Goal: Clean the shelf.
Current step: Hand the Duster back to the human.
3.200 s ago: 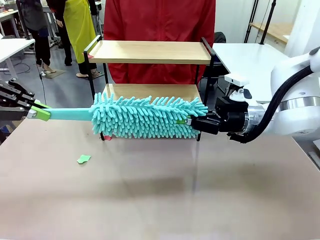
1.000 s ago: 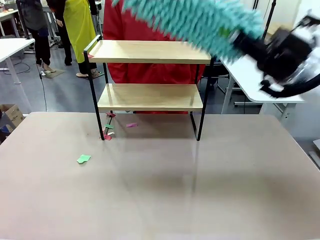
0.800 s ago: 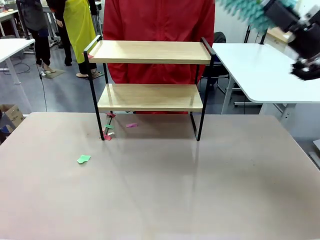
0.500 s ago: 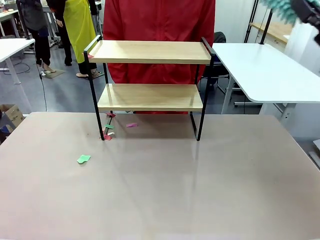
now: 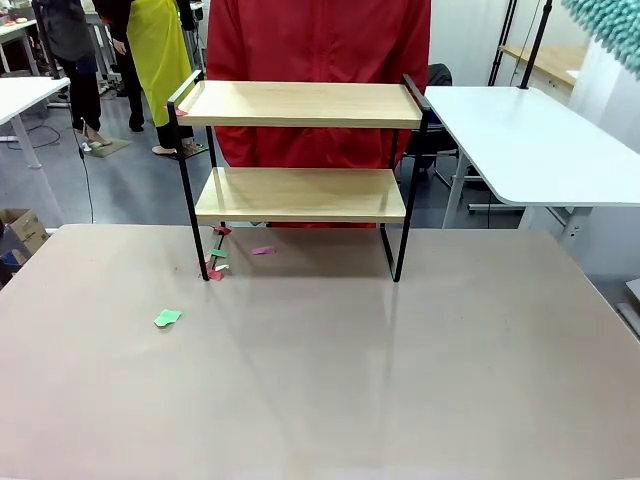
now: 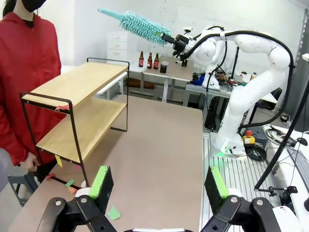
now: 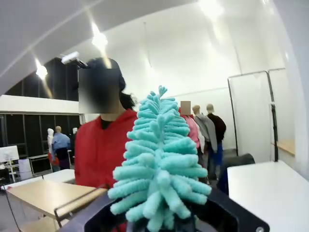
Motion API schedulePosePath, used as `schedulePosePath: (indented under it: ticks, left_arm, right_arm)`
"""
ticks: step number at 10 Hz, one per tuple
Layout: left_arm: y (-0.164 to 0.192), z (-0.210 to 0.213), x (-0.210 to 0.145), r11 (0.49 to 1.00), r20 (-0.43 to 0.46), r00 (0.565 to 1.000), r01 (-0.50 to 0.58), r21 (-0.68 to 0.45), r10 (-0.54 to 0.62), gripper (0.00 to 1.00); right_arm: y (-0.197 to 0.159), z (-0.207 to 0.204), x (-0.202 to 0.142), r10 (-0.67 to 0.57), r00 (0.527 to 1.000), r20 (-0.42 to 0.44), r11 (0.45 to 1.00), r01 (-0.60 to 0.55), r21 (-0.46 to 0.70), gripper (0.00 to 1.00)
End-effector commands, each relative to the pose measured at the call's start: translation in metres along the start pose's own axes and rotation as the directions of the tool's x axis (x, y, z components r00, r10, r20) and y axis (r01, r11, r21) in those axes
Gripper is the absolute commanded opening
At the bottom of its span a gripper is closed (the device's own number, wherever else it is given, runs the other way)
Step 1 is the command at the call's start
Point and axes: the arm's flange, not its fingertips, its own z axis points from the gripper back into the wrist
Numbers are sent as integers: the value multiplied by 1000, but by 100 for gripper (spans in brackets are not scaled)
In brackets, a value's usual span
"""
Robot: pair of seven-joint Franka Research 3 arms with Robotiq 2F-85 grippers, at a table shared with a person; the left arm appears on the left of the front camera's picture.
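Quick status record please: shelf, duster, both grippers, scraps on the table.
shelf: upright at the table's far edge, both boards bare
duster: raised high to the right of the shelf, held at one end
right gripper: shut on duster
left gripper: open, holding nothing, raised over the table
paper scraps: pink and green bits by the shelf's left foot
green scrap: lying apart on the table

Teal duster (image 6: 145,27) (fluffy), light-wood shelf (image 5: 300,104).

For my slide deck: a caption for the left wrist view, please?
Open left gripper faces the shelf while the right gripper holds a teal duster high.
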Motion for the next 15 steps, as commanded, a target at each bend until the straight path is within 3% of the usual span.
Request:
schedulePosePath:
  ticks: [1, 4, 6, 8, 9, 10, 15]
  left_arm:
    - [1, 0, 3, 1000, 27, 999, 22, -3, -22, 100]
    - [1, 0, 3, 1000, 27, 999, 22, -3, -22, 100]
    - [1, 0, 3, 1000, 27, 999, 22, -3, -22, 100]
    - [1, 0, 3, 1000, 27, 999, 22, -3, -22, 100]
    - [1, 0, 3, 1000, 27, 999, 22, -3, -22, 100]
    - [1, 0, 3, 1000, 27, 999, 22, -3, -22, 100]
    - [1, 0, 3, 1000, 27, 999, 22, -3, -22, 100]
  right_arm:
    - [26, 13, -44, 42, 997, -67, 999, -44, -27, 16]
    - [9, 25, -88, 76, 955, -285, 992, -102, -76, 16]
    - [0, 46, -114, 65, 921, -383, 989, -112, -101, 16]
    - [-2, 57, -128, 79, 905, -419, 982, -142, -121, 16]
    - [1, 54, -130, 149, 906, -397, 967, -216, -132, 16]
    - [-24, 28, -120, 29, 913, -407, 990, -83, -116, 16]
    - [-24, 28, -120, 29, 913, -407, 990, -83, -116, 16]
